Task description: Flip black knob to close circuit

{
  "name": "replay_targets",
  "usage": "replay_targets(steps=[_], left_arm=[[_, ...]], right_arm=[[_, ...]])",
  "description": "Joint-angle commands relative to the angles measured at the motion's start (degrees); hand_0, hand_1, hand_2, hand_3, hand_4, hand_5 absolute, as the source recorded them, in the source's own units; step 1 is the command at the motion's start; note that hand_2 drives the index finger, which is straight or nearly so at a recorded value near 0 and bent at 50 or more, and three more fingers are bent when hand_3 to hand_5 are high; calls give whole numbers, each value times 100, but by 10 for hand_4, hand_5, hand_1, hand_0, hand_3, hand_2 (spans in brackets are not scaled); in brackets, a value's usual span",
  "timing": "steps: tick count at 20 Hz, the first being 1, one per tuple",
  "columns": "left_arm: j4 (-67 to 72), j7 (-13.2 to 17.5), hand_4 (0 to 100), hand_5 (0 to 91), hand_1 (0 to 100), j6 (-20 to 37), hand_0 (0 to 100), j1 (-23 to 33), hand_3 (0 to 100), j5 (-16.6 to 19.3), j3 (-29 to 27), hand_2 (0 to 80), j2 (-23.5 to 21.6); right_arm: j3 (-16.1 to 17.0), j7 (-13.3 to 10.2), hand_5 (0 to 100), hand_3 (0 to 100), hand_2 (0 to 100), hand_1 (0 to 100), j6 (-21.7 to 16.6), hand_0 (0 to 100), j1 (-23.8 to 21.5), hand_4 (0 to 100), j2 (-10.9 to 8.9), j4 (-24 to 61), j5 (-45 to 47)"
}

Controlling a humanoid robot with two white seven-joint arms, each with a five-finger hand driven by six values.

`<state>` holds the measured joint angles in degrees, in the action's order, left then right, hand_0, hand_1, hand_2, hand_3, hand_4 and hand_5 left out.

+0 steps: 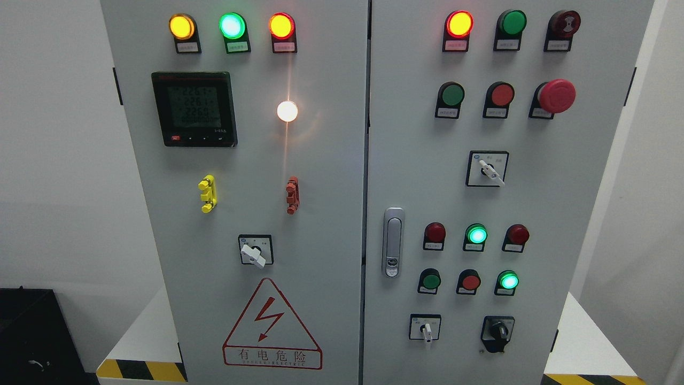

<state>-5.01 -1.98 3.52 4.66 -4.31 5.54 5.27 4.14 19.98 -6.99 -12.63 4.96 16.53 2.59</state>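
Note:
A black rotary knob (499, 332) sits at the lower right of the right cabinet door (577, 214), on a black plate, its handle pointing roughly straight down. To its left is a white-handled selector switch (426, 330). Neither of my hands shows anywhere in the head view.
The grey electrical cabinet fills the view, with lit indicator lamps, push buttons, a red mushroom stop button (556, 96), a digital meter (194, 109), a door handle (393, 241) and other white selector switches (253, 251) (488, 170). A white base (593, 342) with yellow-black striped edges lies below. A black box (32, 337) stands lower left.

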Motion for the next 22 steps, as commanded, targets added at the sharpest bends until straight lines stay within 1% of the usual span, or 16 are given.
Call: replay_targets(steps=[1, 8, 11, 14, 16, 19, 21, 22], left_arm=[[0, -4, 0, 0, 556, 0, 120, 0, 0, 0, 0, 0, 0], [0, -4, 0, 0, 556, 0, 120, 0, 0, 0, 0, 0, 0], [0, -4, 0, 0, 556, 0, 120, 0, 0, 0, 0, 0, 0], [0, -4, 0, 0, 556, 0, 120, 0, 0, 0, 0, 0, 0], [0, -4, 0, 0, 556, 0, 120, 0, 0, 0, 0, 0, 0], [0, -4, 0, 0, 556, 0, 120, 0, 0, 0, 0, 0, 0], [0, -4, 0, 0, 556, 0, 120, 0, 0, 0, 0, 0, 0], [0, -4, 0, 0, 556, 0, 120, 0, 0, 0, 0, 0, 0]], right_arm=[[-1, -3, 0, 0, 0, 133, 4, 0, 6, 0, 5, -97, -22], [-9, 6, 0, 0, 0, 133, 4, 0, 6, 0, 5, -54, -57], [-9, -46, 0, 0, 0, 133, -4, 0, 15, 0, 5, 156, -425], [-9, -178, 0, 0, 0, 134, 13, 0, 15, 0, 5, 596, -881], [-1, -240, 0, 0, 0, 134, 65, 0, 6, 0, 13, 1069, -1259], [34, -345, 0, 0, 0, 134, 267, 0, -2, 0, 5, 1913, -1690], [69, -346, 0, 0, 0, 136, 495, 0, 6, 0, -39, 2440, -2111], [122, -346, 0, 0, 0, 137, 557, 0, 6, 0, -118, 2704, -2401]])
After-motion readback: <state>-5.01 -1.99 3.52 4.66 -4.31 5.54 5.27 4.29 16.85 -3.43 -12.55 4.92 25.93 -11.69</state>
